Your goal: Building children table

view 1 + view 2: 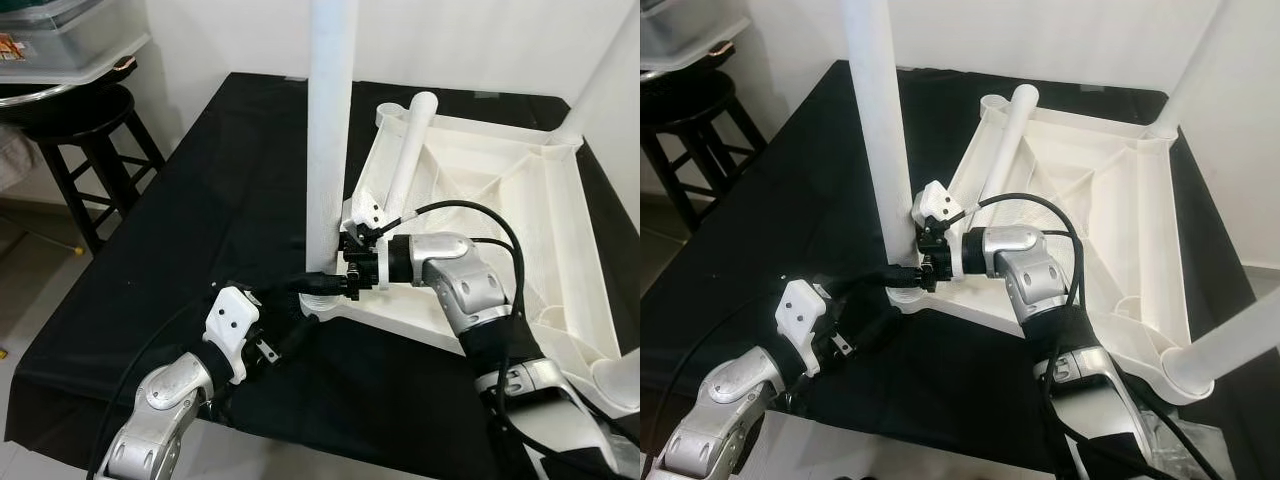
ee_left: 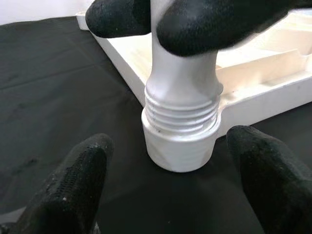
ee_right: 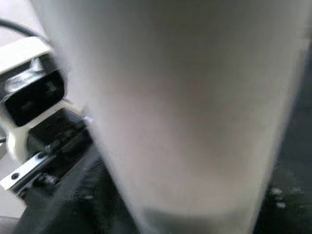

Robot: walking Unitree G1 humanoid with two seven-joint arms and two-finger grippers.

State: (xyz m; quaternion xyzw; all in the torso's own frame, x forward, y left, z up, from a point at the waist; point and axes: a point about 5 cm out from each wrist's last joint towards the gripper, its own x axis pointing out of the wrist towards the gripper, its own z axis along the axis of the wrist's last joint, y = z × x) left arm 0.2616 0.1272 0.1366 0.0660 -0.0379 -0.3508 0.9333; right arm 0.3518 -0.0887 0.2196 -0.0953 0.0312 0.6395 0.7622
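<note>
The white plastic children's table [image 1: 520, 210] lies upside down on the black-covered tabletop [image 1: 200, 200], toward its right side. 1 white leg [image 1: 330, 130] stands upright in the corner socket [image 2: 179, 146] nearest the tabletop's front edge; another leg [image 1: 405, 150] lies loose across the underside ribs, and 2 more legs stand at the far and near right corners.

The right hand [image 1: 345, 265] is clamped around the upright leg just above the socket, its black fingers [image 2: 204, 22] pressed on either side of the tube. The left hand [image 2: 170, 195] hovers wide open just in front of the socket, its fingers either side of the collar, holding nothing.

Several thread turns show above the socket collar, so the leg looks only partly screwed in. To finish it well, the leg should stay vertical while it turns, so the threads do not cross. The left hand could steady the socket corner so the table does not slide on the cloth.

A black stool [image 1: 85, 130] stands beyond the tabletop's left edge.
</note>
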